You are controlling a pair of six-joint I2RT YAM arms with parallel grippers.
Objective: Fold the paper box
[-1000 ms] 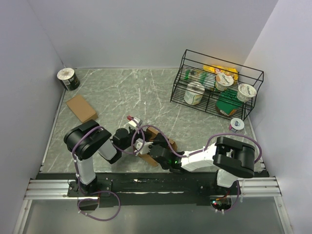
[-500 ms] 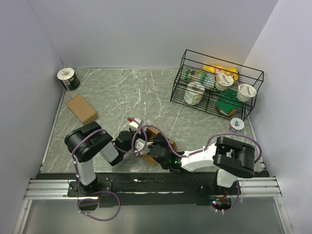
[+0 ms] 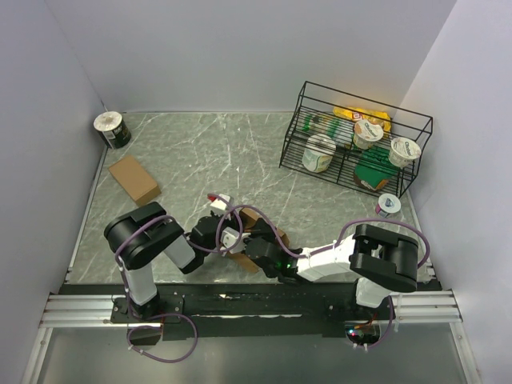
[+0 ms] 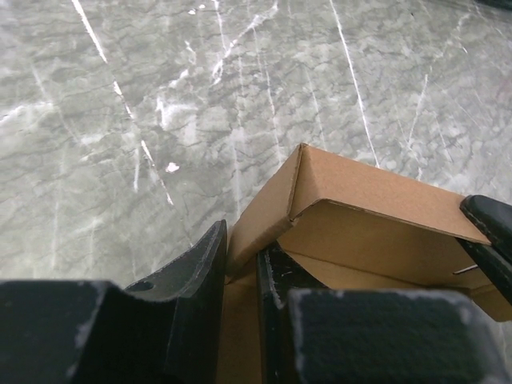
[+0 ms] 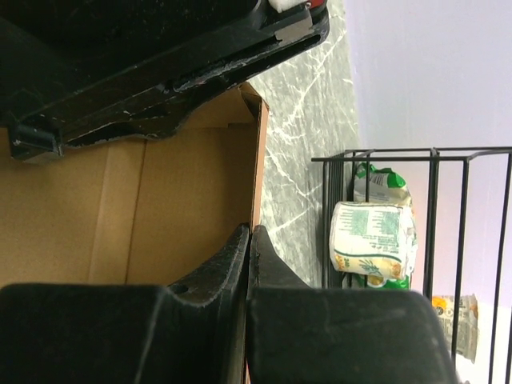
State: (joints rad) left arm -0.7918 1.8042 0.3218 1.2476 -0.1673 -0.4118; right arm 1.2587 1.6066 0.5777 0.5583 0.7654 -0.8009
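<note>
Plain brown cardboard paper box [image 4: 362,210], part-folded w/ creased matte walls, sits on the grey veined marble-look table [image 4: 160,120] near its front edge, btwn both arms. Left jaws are clenched on one upright wall. Right jaws clamp tight on a thin side edge of the same box. Another flat brown cardboard box [image 3: 134,178] lies well apart at far left. Black wire rack [image 3: 368,102] at back right.

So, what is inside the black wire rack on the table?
Three white printed cups, a green packet and a yellow packet lie inside the black wire rack. Whatever is behind the cups is covered.
</note>
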